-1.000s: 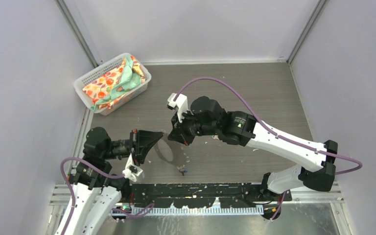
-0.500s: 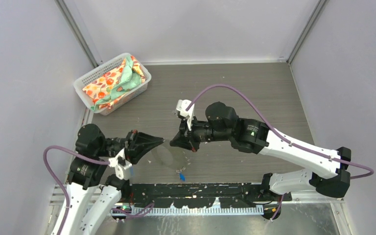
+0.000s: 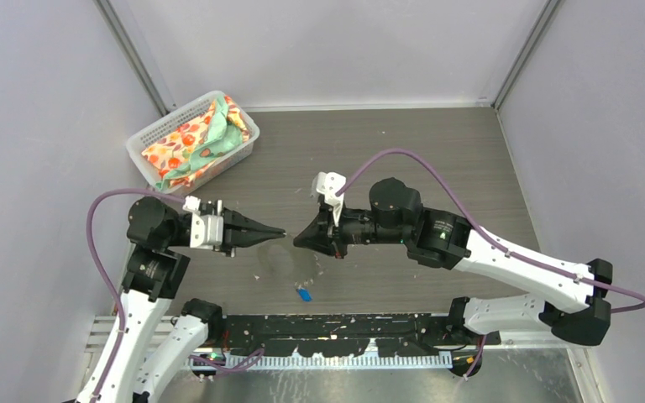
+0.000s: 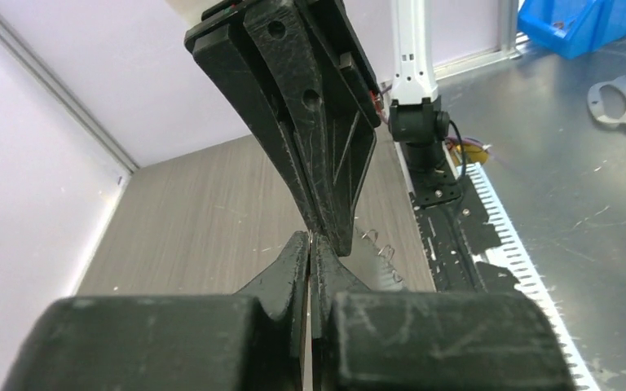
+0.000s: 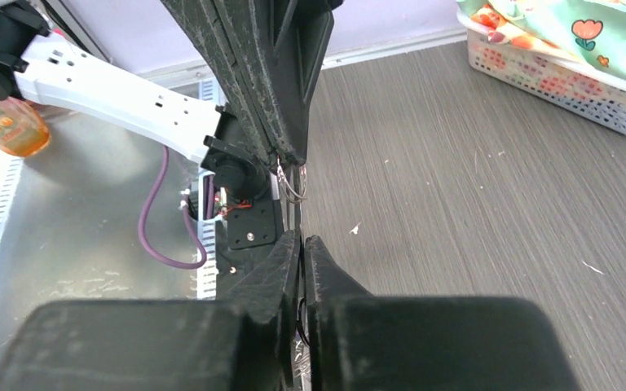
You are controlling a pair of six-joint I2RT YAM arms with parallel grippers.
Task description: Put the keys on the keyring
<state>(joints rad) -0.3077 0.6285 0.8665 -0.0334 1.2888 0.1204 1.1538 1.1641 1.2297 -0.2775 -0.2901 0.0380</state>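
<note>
Room: you have pale plain walls (image 3: 42, 126) on three sides of a grey wood-grain table (image 3: 437, 143). A bare metal shelf (image 3: 546, 378) runs along the near edge.

Container: white mesh basket (image 3: 170, 115) in the far left corner. It is filled with crumpled floral cloths (image 3: 191, 141) in orange and green that rise above the rim.

Tools: left gripper (image 3: 279, 231) and right gripper (image 3: 298, 242) meet nose to nose above mid-table, tips almost touching. Both have their jaws pressed together. The right wrist view shows small wire loops hanging at the left gripper's tip. You cannot tell whether the right one pinches anything.

Keyring (image 3: 279, 259): a faint grey loop just below the two tips, over the table.

Blue key (image 3: 304, 294): hanging above the table, near the keyring on the near side, clear of both grippers.
</note>
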